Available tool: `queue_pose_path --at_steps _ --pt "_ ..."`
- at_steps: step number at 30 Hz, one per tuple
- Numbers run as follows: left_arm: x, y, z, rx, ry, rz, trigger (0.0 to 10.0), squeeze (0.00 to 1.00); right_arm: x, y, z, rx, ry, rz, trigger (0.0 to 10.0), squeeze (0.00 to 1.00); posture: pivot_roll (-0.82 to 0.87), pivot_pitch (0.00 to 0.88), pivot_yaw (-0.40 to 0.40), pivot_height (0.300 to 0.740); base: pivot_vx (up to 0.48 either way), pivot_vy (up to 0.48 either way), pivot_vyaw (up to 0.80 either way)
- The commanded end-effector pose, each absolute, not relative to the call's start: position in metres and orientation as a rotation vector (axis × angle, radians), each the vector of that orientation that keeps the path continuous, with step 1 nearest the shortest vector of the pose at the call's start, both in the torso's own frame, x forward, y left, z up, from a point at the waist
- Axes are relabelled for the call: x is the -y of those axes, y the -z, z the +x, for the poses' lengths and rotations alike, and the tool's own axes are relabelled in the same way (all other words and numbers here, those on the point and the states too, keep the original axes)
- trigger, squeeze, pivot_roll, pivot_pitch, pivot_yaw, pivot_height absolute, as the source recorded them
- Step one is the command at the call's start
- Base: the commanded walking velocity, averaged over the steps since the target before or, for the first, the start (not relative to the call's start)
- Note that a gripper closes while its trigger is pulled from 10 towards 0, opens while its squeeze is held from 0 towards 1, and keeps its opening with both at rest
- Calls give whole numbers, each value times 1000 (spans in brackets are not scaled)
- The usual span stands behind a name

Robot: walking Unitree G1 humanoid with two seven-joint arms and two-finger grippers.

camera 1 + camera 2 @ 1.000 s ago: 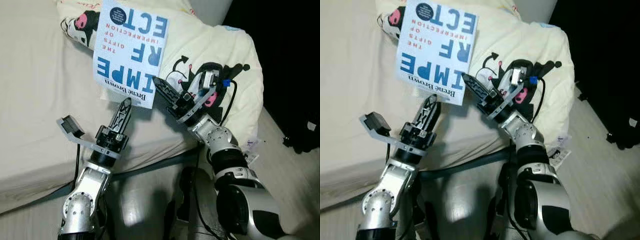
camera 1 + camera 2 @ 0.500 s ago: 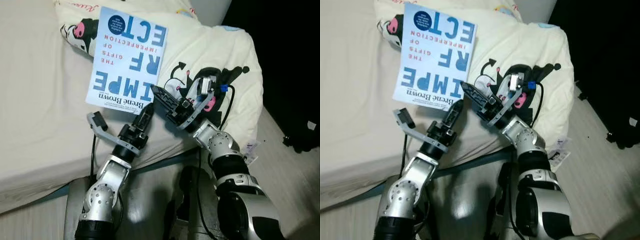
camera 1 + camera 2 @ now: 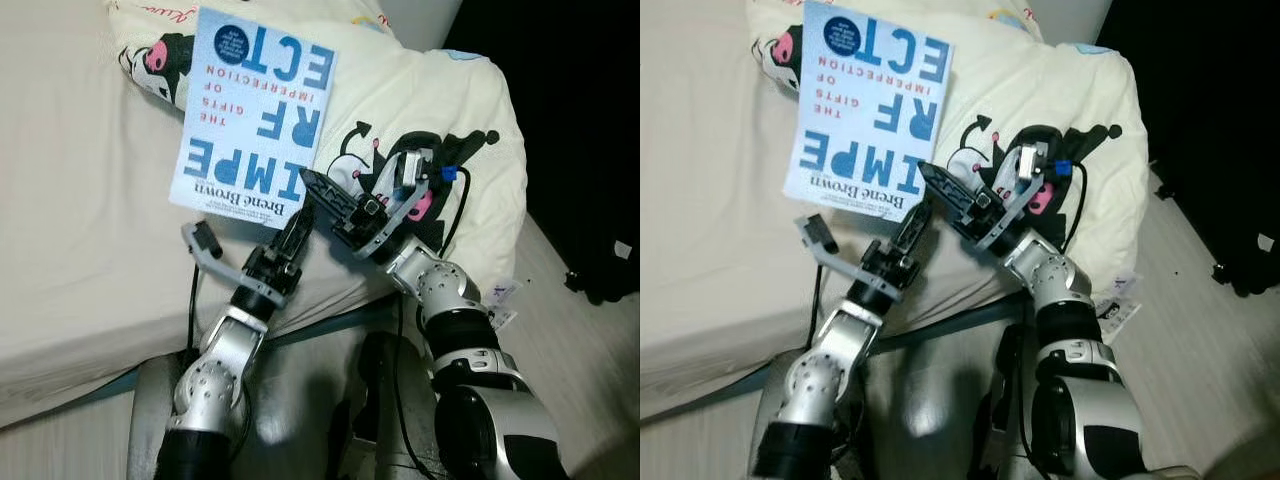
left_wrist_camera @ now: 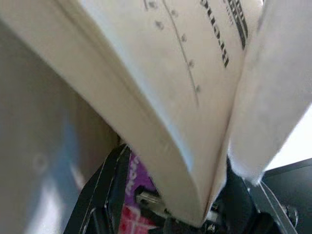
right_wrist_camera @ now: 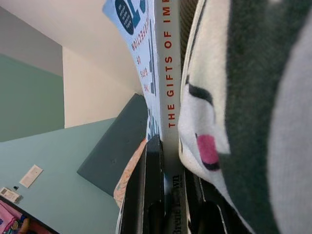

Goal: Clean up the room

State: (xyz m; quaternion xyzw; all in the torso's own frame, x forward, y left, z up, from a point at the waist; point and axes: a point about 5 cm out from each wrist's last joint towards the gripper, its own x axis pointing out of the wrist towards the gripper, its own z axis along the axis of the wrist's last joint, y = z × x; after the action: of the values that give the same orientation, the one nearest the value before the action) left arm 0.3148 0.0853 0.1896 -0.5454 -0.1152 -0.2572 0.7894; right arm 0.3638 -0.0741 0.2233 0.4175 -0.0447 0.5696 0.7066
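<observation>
Above bed: right pincer grasping book at spine corner; left pincer open around its lower edge, over pillow.

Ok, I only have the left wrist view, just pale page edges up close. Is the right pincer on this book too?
Observer: Yes. The right pincer clamps the book at its spine corner, close beside the left pincer.
Operator: Which face is up?
Observer: The front cover, pale blue, lettered The Gifts of Imperfection.
Operator: What's beneath it?
Observer: A cream pillow with a cartoon print, lying on the bed.
</observation>
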Motion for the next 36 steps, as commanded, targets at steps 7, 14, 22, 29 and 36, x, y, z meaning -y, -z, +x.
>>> queue_pose_path --at_steps 7,14,22,29,36 --pt "-112 -182 313 359 421 -1350 10000 0 50 -232 349 87 -1468 928 0 0 74 376 -73 520 0 0 0" --pt "-135 -181 305 442 452 -1353 10000 0 52 -231 348 84 -1466 928 0 0 75 384 -75 520 0 0 0" --pt "-150 -168 290 438 532 -1340 10000 0 52 -231 348 84 -1465 927 0 0 79 384 -75 520 0 0 0" --pt "-148 -163 279 418 593 -1360 10000 0 50 -229 346 75 -1472 930 0 0 81 383 -73 520 0 0 0" --pt "-133 -175 277 434 704 -1392 10000 0 42 -220 342 23 -1481 909 0 0 75 379 -71 520 0 0 0"
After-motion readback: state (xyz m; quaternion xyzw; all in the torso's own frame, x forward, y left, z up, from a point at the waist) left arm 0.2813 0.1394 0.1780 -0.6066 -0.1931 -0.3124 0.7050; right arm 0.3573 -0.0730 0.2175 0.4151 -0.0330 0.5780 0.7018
